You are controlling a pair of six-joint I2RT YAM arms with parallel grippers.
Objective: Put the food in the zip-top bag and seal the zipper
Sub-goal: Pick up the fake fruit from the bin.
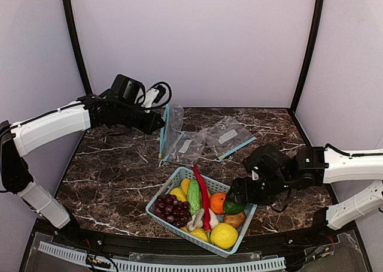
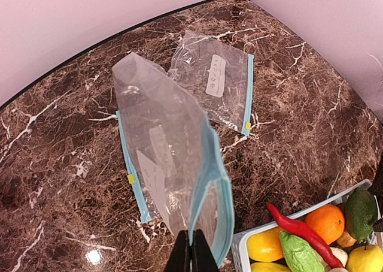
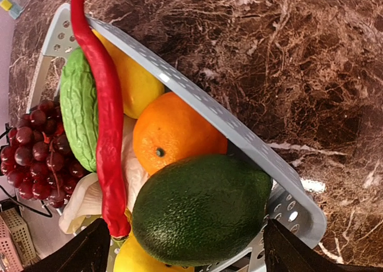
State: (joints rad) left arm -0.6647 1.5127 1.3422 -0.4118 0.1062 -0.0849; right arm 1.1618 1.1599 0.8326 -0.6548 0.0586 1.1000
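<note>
My left gripper (image 1: 160, 123) is shut on the light blue zipper (image 2: 212, 182) of a clear zip-top bag (image 2: 161, 140). It holds the bag raised above the back of the table, mouth gaping; the pinch shows in the left wrist view (image 2: 192, 251). My right gripper (image 1: 236, 197) hangs open over the basket's right end, its fingers (image 3: 287, 248) wide apart on either side of the dark green avocado (image 3: 200, 209), not closed on it. The orange (image 3: 170, 134) lies beside the avocado. The light green bumpy gourd (image 3: 78, 107) lies further left.
The pale blue basket (image 1: 173, 182) stands at the front middle, also holding a long red chili (image 1: 202, 197), purple grapes (image 1: 169, 208) and yellow fruits (image 1: 224, 235). Two more clear bags lie flat behind it (image 1: 230, 137), (image 1: 188, 146).
</note>
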